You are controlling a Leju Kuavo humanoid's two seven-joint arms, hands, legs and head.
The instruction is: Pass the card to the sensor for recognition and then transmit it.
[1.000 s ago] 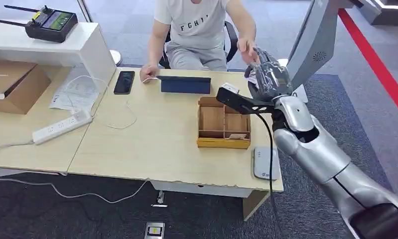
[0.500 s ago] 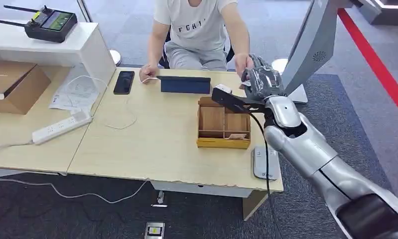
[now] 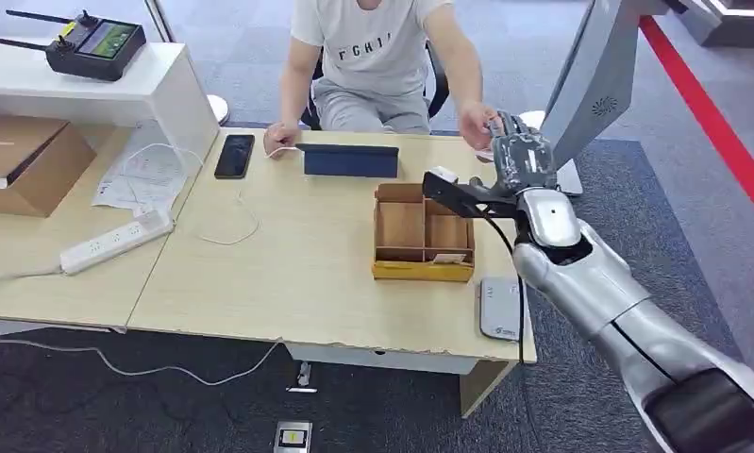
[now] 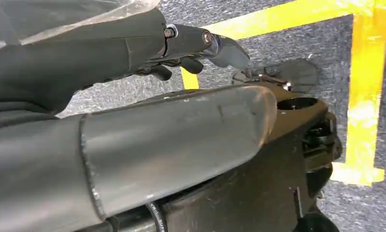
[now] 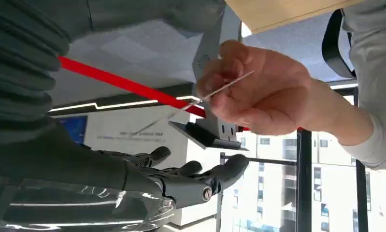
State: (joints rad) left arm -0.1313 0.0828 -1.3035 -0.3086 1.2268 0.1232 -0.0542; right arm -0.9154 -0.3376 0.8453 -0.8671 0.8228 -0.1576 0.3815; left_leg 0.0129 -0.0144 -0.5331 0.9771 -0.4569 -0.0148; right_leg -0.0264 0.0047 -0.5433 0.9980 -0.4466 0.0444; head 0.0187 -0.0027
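A person's hand (image 5: 258, 92) pinches the thin white card (image 5: 232, 82), seen edge-on in the right wrist view. My right hand (image 3: 522, 156) reaches past the table's far right corner toward that person's hand (image 3: 477, 123). Its dark fingers (image 5: 195, 181) are spread and lie apart from the card, and nothing is held between them and the thumb. The flat grey-white sensor (image 3: 502, 309) lies at the table's front right edge, beside my right forearm. My left hand (image 4: 195, 41) hangs over the floor with its fingers apart and nothing in them.
A wooden compartment box (image 3: 423, 233) stands just left of my right arm. A dark tablet (image 3: 351, 160) and a phone (image 3: 235, 156) lie by the seated person. A power strip (image 3: 118, 241) and a cardboard box (image 3: 24, 160) are at the left. A grey stand (image 3: 590, 85) rises at the far right.
My right hand shifted a little left, then eased back right. The person's hand came down onto the card and now holds it, while my fingers have opened off it.
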